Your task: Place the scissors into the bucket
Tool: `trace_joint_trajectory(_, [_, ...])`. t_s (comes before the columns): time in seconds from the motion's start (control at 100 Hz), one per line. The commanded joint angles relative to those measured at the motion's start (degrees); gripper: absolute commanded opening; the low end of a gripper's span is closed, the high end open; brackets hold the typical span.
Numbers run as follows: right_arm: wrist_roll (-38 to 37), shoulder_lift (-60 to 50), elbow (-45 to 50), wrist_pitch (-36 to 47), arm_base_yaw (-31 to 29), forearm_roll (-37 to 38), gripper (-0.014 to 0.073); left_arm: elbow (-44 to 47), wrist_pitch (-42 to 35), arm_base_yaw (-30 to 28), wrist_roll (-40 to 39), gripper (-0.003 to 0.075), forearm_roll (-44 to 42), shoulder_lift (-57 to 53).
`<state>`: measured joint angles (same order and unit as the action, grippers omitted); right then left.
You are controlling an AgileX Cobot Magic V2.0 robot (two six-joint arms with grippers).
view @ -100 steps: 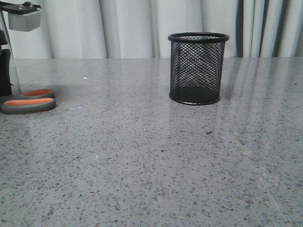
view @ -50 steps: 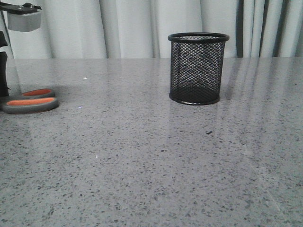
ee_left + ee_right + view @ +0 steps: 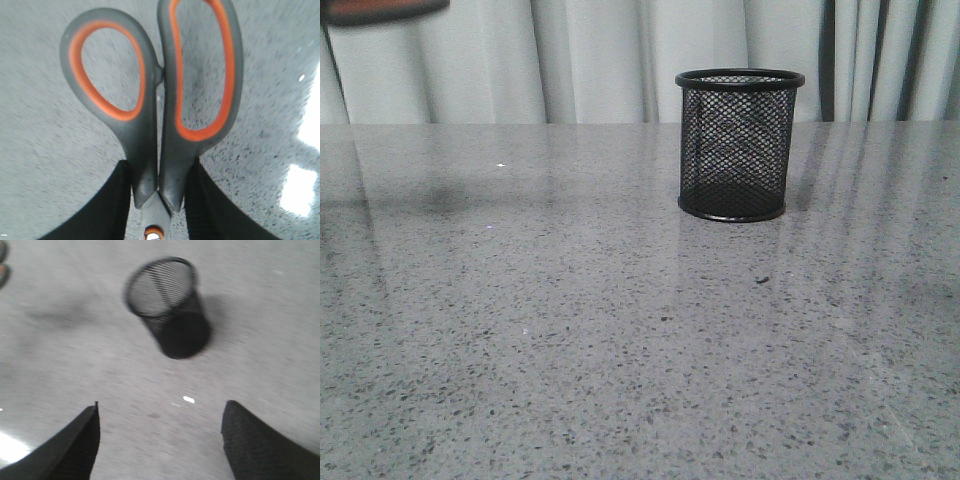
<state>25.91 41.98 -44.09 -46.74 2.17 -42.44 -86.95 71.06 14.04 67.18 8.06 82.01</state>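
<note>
The scissors (image 3: 155, 100) sit pinched near the pivot in my left gripper (image 3: 157, 200), lifted off the worktop (image 3: 620, 330); bucket (image 3: 739, 145) stands upright away to my right, right gripper (image 3: 160, 440) spread empty.

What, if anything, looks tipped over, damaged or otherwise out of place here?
Nothing stands out. The bucket stands upright and intact on the table, and the scissors are closed, gripped near the pivot between the left gripper fingers, off the table.
</note>
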Motion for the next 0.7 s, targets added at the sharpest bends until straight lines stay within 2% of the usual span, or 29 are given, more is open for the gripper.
trace_joint_trajectory(0.0, [7.82,1.70,-2.45,3.18,-0.15,-13.52,0.0463,-2.44,1.31,3.38,-3.05,-0.0020,1.17,-5.25])
trace_joint_trajectory(0.16, [19.40,6.29,-4.40,-1.91,-0.15,-33.28,0.0463,-2.97,0.37,10.84,-10.16,-0.0020,-1.06,-8.98])
trace_joint_trajectory(0.26, [23.04,9.75,-6.26,-5.35,-0.15,-39.73,0.0463,-2.97,-0.84,16.30,-13.64,-0.0020,-3.12,-9.89])
trace_joint_trajectory(0.5, [24.38,16.47,-11.49,-12.31,-0.15,-43.05,0.0463,-3.21,-5.24,30.69,-24.47,-0.0020,-12.93,-9.68])
trace_joint_trajectory(0.69, [24.38,18.85,-12.99,-13.76,-0.15,-43.28,0.0463,-3.98,-8.00,37.45,-31.51,-0.0020,-17.47,-7.69])
